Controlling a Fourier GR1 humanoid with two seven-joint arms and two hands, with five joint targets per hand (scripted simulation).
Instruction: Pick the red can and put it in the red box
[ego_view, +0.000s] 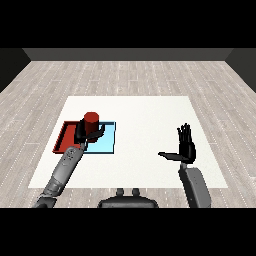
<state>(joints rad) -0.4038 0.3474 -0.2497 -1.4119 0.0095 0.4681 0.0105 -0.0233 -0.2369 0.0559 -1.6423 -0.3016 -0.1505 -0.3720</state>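
Note:
The red can (91, 121) stands upright in my left hand (84, 134), whose fingers and thumb curl round its lower part. Can and hand are over the line where the red tray (64, 138) meets the light blue tray (106, 142); I cannot tell whether the can rests on a tray or hangs above it. Part of both trays is hidden behind the hand and forearm. My right hand (186, 148) is far to the right above the white table (150, 115), fingers straight and thumb spread out, holding nothing.
The two trays lie side by side at the table's left part, red on the left, blue on the right. The table's front edge runs beneath both forearms. A wooden floor surrounds the table.

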